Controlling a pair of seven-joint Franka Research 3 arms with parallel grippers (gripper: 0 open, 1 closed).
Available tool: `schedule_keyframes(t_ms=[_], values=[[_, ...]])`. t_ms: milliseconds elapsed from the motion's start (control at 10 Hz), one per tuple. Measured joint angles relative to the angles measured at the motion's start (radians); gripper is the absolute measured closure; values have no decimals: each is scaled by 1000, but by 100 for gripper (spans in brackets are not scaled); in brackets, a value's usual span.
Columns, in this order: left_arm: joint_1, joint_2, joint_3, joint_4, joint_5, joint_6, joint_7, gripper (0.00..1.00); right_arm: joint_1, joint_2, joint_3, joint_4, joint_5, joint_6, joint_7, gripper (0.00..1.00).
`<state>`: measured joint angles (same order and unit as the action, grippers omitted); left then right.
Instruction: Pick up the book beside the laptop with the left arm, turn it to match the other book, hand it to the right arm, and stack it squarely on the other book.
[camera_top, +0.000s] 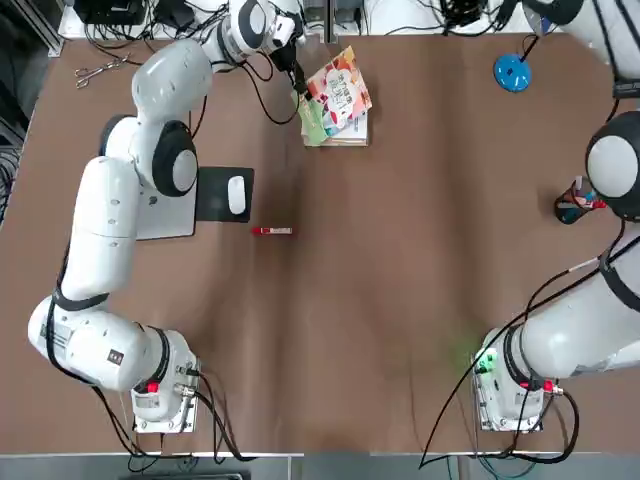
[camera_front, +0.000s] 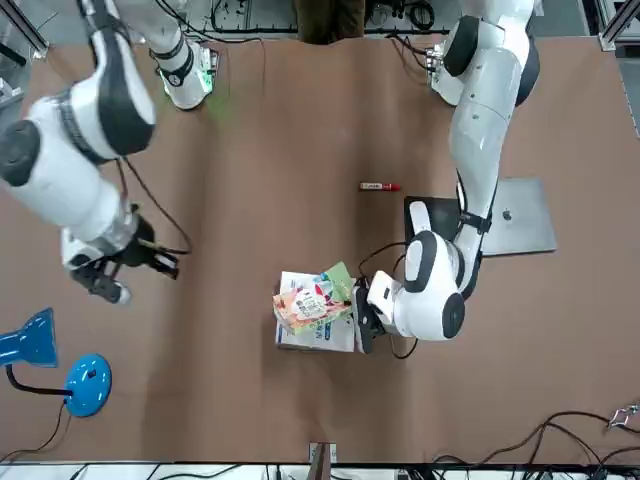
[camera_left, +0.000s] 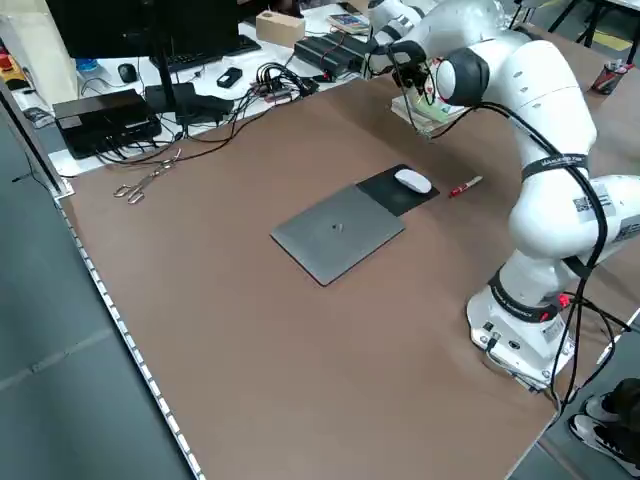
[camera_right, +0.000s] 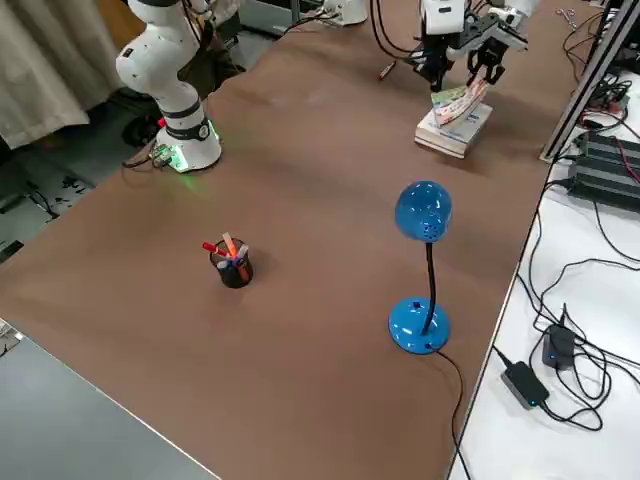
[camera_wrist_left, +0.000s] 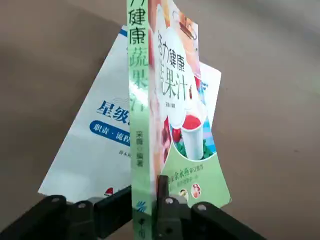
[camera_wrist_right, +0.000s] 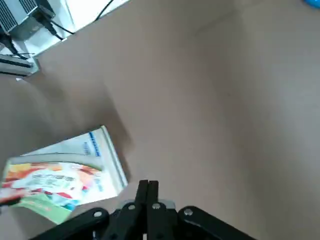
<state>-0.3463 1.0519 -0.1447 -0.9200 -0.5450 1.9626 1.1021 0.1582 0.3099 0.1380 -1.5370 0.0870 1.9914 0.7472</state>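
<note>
Right now, the book is in the left gripper, over on the far side of the table and above the other book. The left gripper's two fingers are clamped on the book, one on either side of the green spine, close to its lower end. Most of the book extends past the fingertips, so the grip is near one end, not at the middle.

The book is tilted, with its spine turned towards the left wrist camera and its colourful cover showing from overhead. Its green end lies next to the left gripper; the opposite end points away from it, towards the robot's right and the far edge. The long axis thus runs on a slant across the table, and it is skewed to the other book, whose white cover and corners stick out from beneath. Whether the two touch, I cannot tell.

The right gripper hangs raised on the robot's right side of the table, apart from both books. Its fingers are clenched together with nothing between them.

The laptop lies partly under the left arm, with the pad and the white mouse beside it. A red marker lies near the pad.
</note>
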Motion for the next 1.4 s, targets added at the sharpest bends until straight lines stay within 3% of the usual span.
schedule_keyframes(t_ms=[100, 400, 500, 700, 1100, 1400], values=[[-2, 0, 1, 2, 0, 1, 0, 81, 34, 12, 0, -11, -3, 39, 101, 100], [-3, 0, 6, 3, 0, 6, -5, 36, 89, 69, -2, -29, -7, 162, 195, 100], [-3, 0, 7, 3, 0, 6, -6, 26, 94, 91, -2, -32, -6, 203, 240, 100], [-3, 0, 8, 5, 23, 5, -6, 19, 145, 138, -2, -33, -7, 290, 376, 99], [-21, -23, 7, 13, 83, -17, -93, 20, 241, 251, -3, -34, -8, 490, 631, 99], [6, -112, 66, 31, 91, -211, -402, 19, 292, 335, -4, -26, -8, 616, 689, 96]])
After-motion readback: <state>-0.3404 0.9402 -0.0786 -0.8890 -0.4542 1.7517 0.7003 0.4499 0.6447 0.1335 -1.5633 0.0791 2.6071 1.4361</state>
